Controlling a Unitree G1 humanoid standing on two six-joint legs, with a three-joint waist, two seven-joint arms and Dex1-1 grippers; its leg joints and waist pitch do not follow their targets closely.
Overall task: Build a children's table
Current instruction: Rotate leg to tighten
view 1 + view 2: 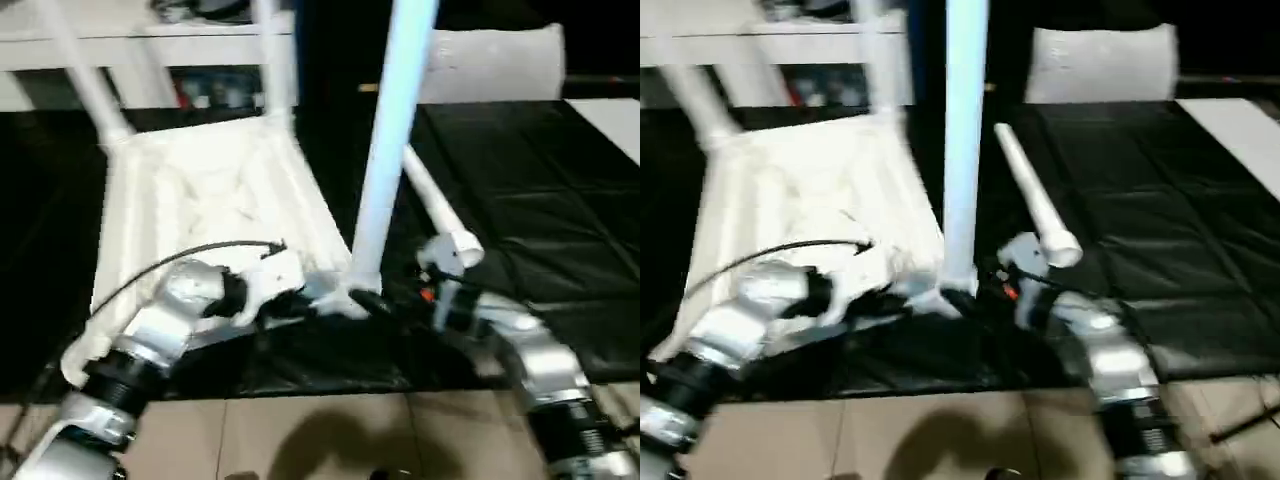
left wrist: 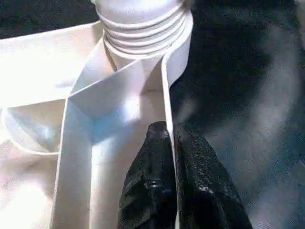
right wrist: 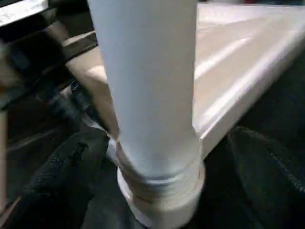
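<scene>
The left gripper (image 2: pixel 172 143) rises from the bottom centre, its two black fingers (image 2: pixel 147 186) pinched on the thin white rim of the table top (image 2: pixel 76 162), with a leg's ribbed base (image 2: pixel 143 33) at the upper centre.

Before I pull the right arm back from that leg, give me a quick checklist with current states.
1. Right gripper open, fingers either side of the upright leg: ok.
2. Leg's threaded end in the corner socket: in, but fully screwed home cannot tell.
3. Left gripper shut on the table top's edge wall, steadying it: ok.
4. Table top upside down on the black mat: ok.
5. Two far legs fitted: ok.
6. Fourth leg lying loose on the mat, close to the right arm: not ok.
</scene>
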